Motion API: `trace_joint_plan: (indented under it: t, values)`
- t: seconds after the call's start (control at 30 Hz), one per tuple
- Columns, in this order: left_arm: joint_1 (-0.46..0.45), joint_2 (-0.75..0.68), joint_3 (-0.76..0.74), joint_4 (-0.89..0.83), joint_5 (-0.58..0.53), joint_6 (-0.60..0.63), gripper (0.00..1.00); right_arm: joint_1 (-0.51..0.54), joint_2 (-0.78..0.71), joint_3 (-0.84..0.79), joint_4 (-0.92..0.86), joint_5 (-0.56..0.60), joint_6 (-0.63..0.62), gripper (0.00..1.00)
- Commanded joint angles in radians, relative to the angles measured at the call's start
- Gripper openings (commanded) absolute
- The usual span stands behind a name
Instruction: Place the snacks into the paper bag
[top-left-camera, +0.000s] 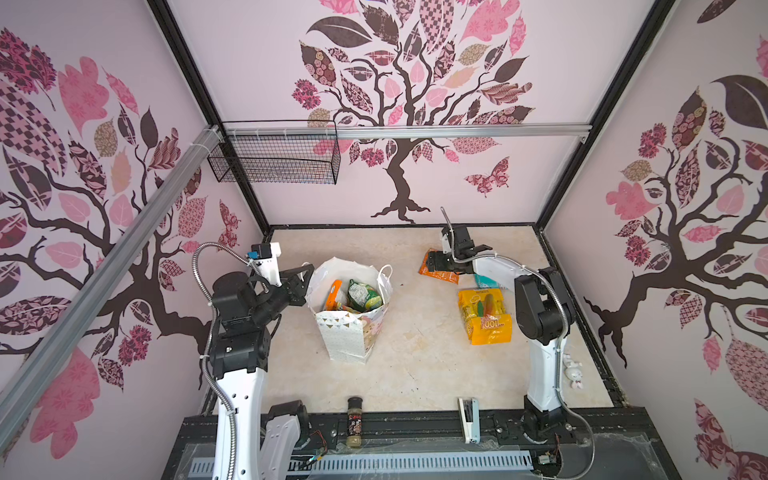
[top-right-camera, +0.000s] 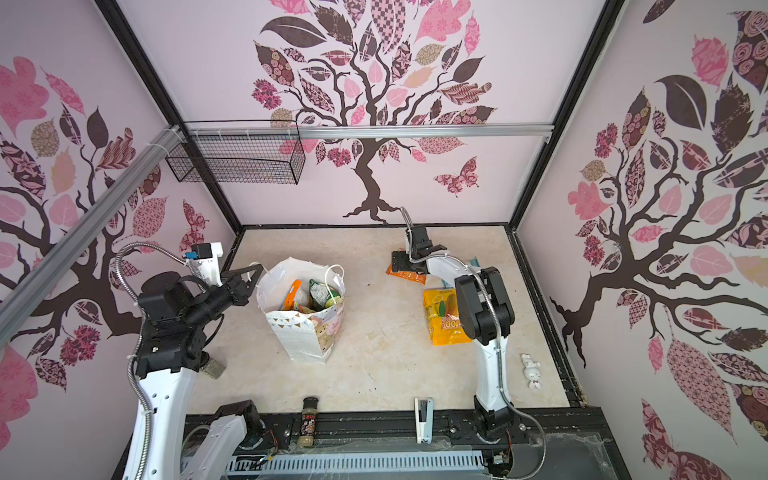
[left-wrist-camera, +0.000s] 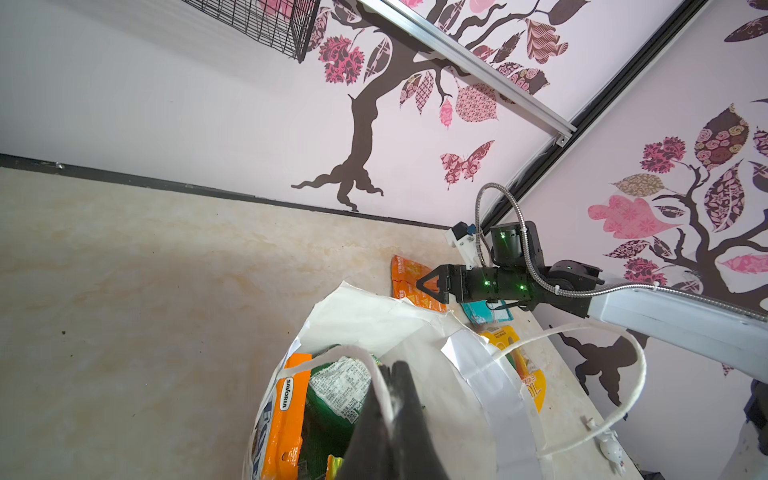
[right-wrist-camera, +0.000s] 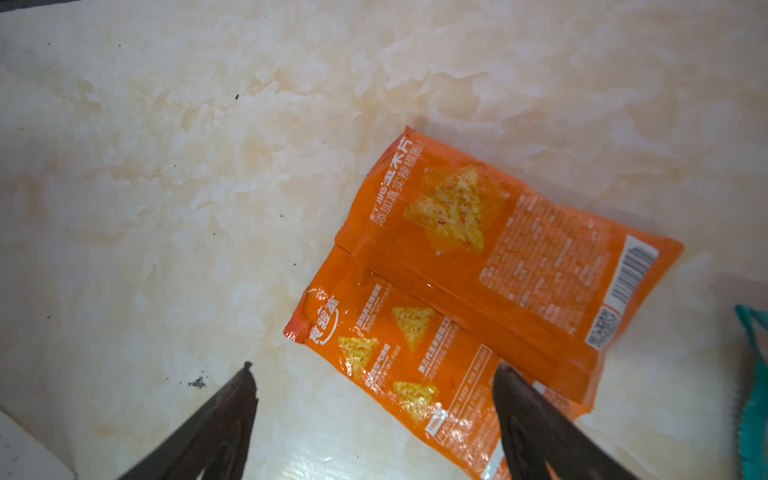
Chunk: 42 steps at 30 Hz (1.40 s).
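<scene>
Marble tabletop (top-left-camera: 415, 365): left gripper (top-left-camera: 308, 270) pinches paper bag (top-left-camera: 349, 336) holding snacks (top-left-camera: 363, 295); right gripper (right-wrist-camera: 372, 368) gapes empty.

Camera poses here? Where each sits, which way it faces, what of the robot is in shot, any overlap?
Top views: stereo head high at the front, angled down toward the back wall; both arms, the paper bag and the table show.
Left wrist: on the left arm, looks along the shut left gripper pinching the bag's handle, across to the right gripper.
Right wrist: looks down past the open right gripper onto the loose orange packet.
Shared: that packet shows in all four.
</scene>
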<state>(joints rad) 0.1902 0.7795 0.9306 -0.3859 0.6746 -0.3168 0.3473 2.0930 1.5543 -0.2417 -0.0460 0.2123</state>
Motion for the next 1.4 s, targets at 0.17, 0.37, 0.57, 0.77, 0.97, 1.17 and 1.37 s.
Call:
trace_joint_plan:
  t: [0.17,0.37,0.57,0.77,0.97,1.17,1.37]
  values:
    - [0.005,0.003,-0.021,0.017,0.005,0.008,0.0,-0.003,0.128,0.21,-0.08,0.172,-0.091,0.94]
    - [0.005,0.006,-0.021,0.02,0.002,0.006,0.0,-0.004,0.211,0.288,-0.116,0.15,-0.08,0.96]
    - [0.005,0.009,-0.021,0.019,0.006,0.005,0.0,-0.014,0.235,0.285,-0.185,0.047,-0.071,0.95]
    - [0.005,0.001,-0.024,0.015,0.002,0.01,0.0,-0.012,0.154,0.151,-0.17,-0.09,-0.026,0.92]
    - [0.005,0.003,-0.03,0.026,0.003,0.002,0.0,0.033,0.019,-0.065,-0.133,-0.219,0.034,0.9]
    - [0.005,0.012,-0.024,0.025,0.0,0.005,0.0,0.123,-0.181,-0.317,-0.066,-0.234,0.108,0.89]
    - [0.007,0.024,-0.018,0.046,-0.002,0.011,0.0,0.236,-0.335,-0.505,-0.059,-0.212,0.16,0.89]
